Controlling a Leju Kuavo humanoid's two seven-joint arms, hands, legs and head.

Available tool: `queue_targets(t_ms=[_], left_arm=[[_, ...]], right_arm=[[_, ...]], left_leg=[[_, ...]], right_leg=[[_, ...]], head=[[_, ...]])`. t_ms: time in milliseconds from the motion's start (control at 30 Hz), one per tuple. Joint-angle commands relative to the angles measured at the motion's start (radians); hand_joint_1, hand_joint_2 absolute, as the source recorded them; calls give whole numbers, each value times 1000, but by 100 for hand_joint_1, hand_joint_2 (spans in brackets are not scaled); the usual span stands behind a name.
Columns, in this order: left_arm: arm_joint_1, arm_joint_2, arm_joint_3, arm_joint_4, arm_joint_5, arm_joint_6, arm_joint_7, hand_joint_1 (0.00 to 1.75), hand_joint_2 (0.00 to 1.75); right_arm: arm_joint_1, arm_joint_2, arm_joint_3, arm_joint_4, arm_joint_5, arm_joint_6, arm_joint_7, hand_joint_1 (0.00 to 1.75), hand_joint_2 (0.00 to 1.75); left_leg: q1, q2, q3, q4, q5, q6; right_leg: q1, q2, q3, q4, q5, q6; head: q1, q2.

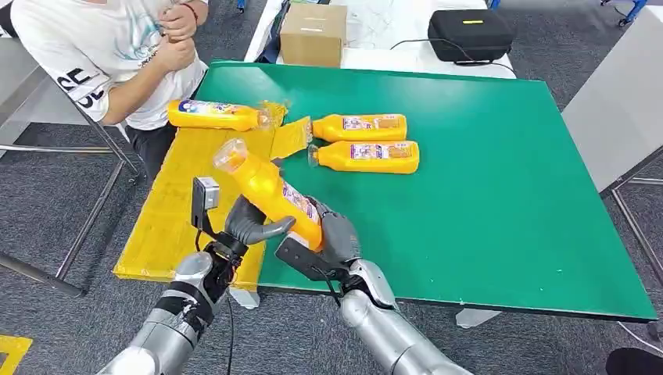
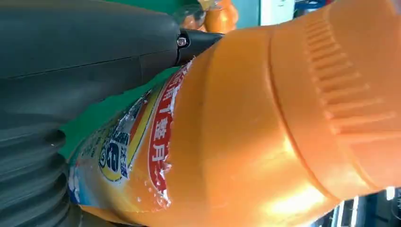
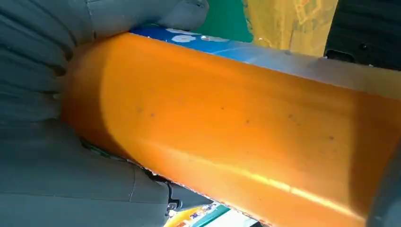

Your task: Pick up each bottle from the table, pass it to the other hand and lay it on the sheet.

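Observation:
An orange bottle [image 1: 270, 190] with a clear cap is held tilted above the table's near edge, cap pointing up and to the left. My left hand [image 1: 249, 224] wraps its lower body from the left, thumb underneath. My right hand [image 1: 327, 244] grips its base from the right. In the left wrist view the bottle [image 2: 246, 132] lies against my left hand [image 2: 71, 61]. The right wrist view has the bottle [image 3: 236, 137] pressed into my right hand [image 3: 56, 179]. One bottle [image 1: 211, 115] lies on the yellow sheet [image 1: 168, 219]. Two bottles [image 1: 361, 126] [image 1: 367, 156] lie on the green table [image 1: 485, 180].
A person [image 1: 117, 55] sits at the far left beside the sheet, hands clasped. A cardboard box [image 1: 313, 35] and a black case [image 1: 469, 35] stand beyond the table's far edge. A corner of the sheet [image 1: 289, 137] is folded up near the two bottles' caps.

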Motion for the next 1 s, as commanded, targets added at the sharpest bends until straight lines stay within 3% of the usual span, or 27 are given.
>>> queue_targets(t_ms=[33, 100, 133, 167, 200, 767, 1000], left_arm=[[-95, 28, -41, 161, 32, -46, 23, 175, 175], [-86, 27, -33, 152, 40, -45, 9, 175, 175], [-83, 28, -34, 146, 39, -45, 10, 175, 175], [-76, 28, -29, 134, 44, -44, 10, 175, 175], [-69, 31, -33, 115, 32, -34, -6, 175, 175], [13, 19, 78, -78, 70, 68, -45, 175, 175], [-31, 89, 57, -41, -236, 320, -137, 175, 175]], right_arm=[[-39, -17, 84, 90, 22, 14, 9, 175, 175], [-44, -22, 77, 94, 19, 17, 23, 175, 175], [-47, -24, 79, 97, 26, 15, 30, 148, 175], [-48, -24, 66, 95, 21, -3, 32, 9, 175], [-49, -22, 51, 96, 10, -5, 28, 0, 175], [7, -34, -140, -36, -133, -82, -40, 0, 175], [64, -47, -243, -179, -234, -85, -97, 0, 175]], left_leg=[[0, -1, 3, -1, -1, -1], [0, -1, 4, 0, -1, -1], [1, -1, 6, 0, -2, -1], [1, -1, 4, 0, -2, -1], [0, -1, 3, 0, -1, -1], [1, 0, 5, 0, -3, -1], [0, 0, 3, -1, -1, -1]], right_leg=[[0, -1, 3, -1, -1, -1], [0, -1, 4, 0, -2, -1], [1, -1, 6, 0, -3, -2], [1, -1, 5, 0, -2, -1], [0, -1, 3, 0, -2, -1], [1, 0, 6, 0, -3, -1], [0, 0, 3, 0, -1, -1]], head=[[0, 0], [0, 0], [0, 0], [0, 0], [0, 0], [0, 0], [0, 0]])
